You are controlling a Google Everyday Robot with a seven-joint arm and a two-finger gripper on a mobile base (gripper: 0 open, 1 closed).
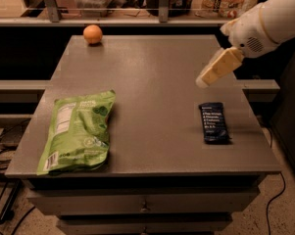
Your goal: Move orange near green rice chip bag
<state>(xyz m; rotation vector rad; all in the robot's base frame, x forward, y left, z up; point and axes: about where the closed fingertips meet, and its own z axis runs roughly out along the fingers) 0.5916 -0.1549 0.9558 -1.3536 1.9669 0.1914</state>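
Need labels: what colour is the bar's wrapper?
Dark blue, pale print: the bar, camera view; end effector hovers beyond it.

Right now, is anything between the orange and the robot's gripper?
No. In the camera view, only bare grey tabletop lies between the orange at the far left corner and the gripper hovering over the right side.

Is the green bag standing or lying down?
The green rice chip bag lies flat, label up, on the table; end effector hovers at right.

A grey table (152, 82) with drawers (144, 204) stands in dim light — behind it a cluttered shelf (137, 21), cables (0, 151) on the speckled floor (279, 219). The gripper (206, 78) hangs over the table's right side.
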